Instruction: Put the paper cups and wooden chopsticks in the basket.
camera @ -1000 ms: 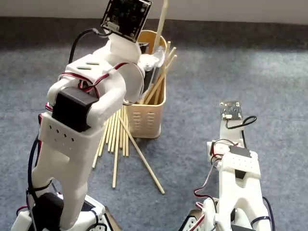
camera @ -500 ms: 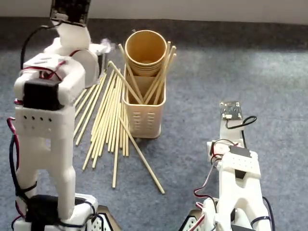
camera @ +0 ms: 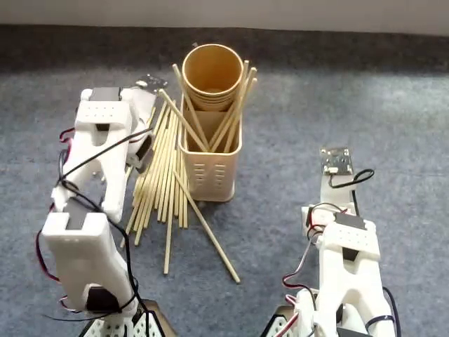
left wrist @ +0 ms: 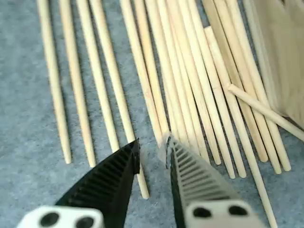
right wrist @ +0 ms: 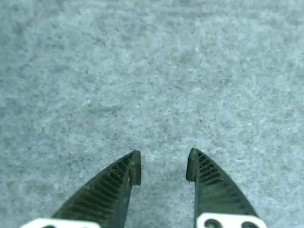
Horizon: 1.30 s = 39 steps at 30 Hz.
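**High view.** The basket (camera: 210, 168) stands just past the middle of the carpet (camera: 302, 105), toward 12 o'clock, with rows of slots in its near wall. A nested stack of cups (camera: 212, 70) sits in it, mouth up, rising above the rim. Around the stack several chopsticks (camera: 235, 112) lean in the basket, their tips fanning out toward 11 and 1 o'clock. A sheaf of loose sticks (camera: 158, 182) lies on the carpet at the basket's 9 o'clock, the nearest ones against its wall. A single stick (camera: 210, 239) runs from the basket's foot toward 5 o'clock. The left arm (camera: 105, 140) bends over the sheaf. The right arm (camera: 347, 246) sits at the basket's 4 o'clock, well apart from it. A small board (camera: 336, 161) on the right arm bears marks too small to read.

**Left wrist view.** The left gripper (left wrist: 152, 149) hangs low over the loose sticks. Its jaws stand a narrow gap apart and grip nothing. The basket's wall shows at one edge.

**Right wrist view.** The right gripper (right wrist: 163, 166) holds its jaws moderately apart and empty, over bare carpet.
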### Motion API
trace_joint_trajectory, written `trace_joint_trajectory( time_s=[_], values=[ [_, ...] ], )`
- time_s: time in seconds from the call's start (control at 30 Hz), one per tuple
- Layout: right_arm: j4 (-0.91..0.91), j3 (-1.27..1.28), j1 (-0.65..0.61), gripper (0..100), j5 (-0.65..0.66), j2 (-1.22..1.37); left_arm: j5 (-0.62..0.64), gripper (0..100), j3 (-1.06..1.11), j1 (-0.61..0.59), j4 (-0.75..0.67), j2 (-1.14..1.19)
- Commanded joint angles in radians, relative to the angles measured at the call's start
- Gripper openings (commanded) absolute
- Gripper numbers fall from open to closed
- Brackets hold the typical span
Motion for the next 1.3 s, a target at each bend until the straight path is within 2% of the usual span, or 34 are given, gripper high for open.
trace_joint_trajectory(
  time_s=[0.0, 0.27, 0.53, 0.6, 0.67, 0.8, 0.97, 1.17, 1.27],
  values=[
    [-0.016, -0.002, -0.008, 16.6, 0.014, -0.001, -0.011, 11, -0.137, 0.048, 0.074, 0.162],
    [-0.016, -0.002, -0.008, 16.6, 0.014, -0.001, 0.017, 11, -0.251, 0.053, 0.087, 0.314],
    [-0.016, -0.002, -0.008, 16.6, 0.014, -0.001, 0.017, 14, -0.252, 0.051, 0.083, 0.377],
    [-0.016, -0.002, -0.008, 16.6, 0.014, -0.001, 0.014, 10, -0.252, 0.051, 0.083, 0.372],
    [-0.016, -0.002, -0.008, 16.6, 0.014, -0.001, 0.015, 1, -0.271, 0.051, 0.086, 0.360],
    [-0.016, -0.002, -0.008, 16.6, 0.014, -0.001, 0.017, 0, -0.351, 0.051, 0.094, 0.297],
    [-0.016, -0.002, -0.008, 16.6, 0.014, -0.001, 0.020, 0, -0.507, 0.070, 0.180, 0.139],
    [-0.016, -0.002, -0.008, 16.6, 0.012, -0.001, 0.160, 0, -0.788, 0.096, 0.255, -0.084],
    [-0.016, -0.002, -0.008, 16.6, 0.012, -0.001, 0.236, 0, -0.924, 0.159, 0.252, -0.180]
  ],
)
